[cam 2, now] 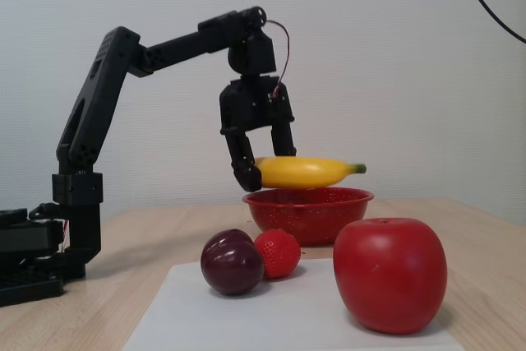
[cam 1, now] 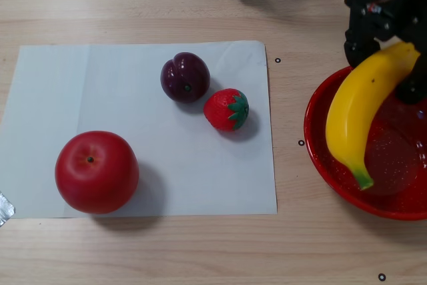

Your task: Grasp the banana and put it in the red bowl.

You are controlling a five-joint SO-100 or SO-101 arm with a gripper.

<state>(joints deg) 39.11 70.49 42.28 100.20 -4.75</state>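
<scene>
Gripper (cam 2: 265, 168) is clamped on the banana (cam 2: 308, 172) near its blunt end, fingers closed down to the fruit's width with one on each side, and it's holding it up in the air. From the fixed view the banana runs roughly level, sticking out from the jaws toward the right with the green stem at the far tip. It hangs just above the rim of the red bowl (cam 2: 308, 213), not touching as far as I can tell.

The other view shows the bit that matters: the banana (cam 1: 363, 113) is already over the red bowl (cam 1: 319, 143), long axis running diagonally from the gripper (cam 1: 393, 58) at the bowl's far edge down toward the near side. The stem end sits well inside, but the gripped end looks to be right about over the rim. So my guess is a straight drop could land it in the bowl, though nudging a touch further over the middle first would be safer so the held end doesn't catch the edge.

Away from the hand, on the paper sheet (cam 1: 133, 85), there's a plum (cam 1: 185, 77), a strawberry (cam 1: 225, 109) just beside it, and a big red apple (cam 1: 97, 172) further off. None of them are in the way.
</scene>
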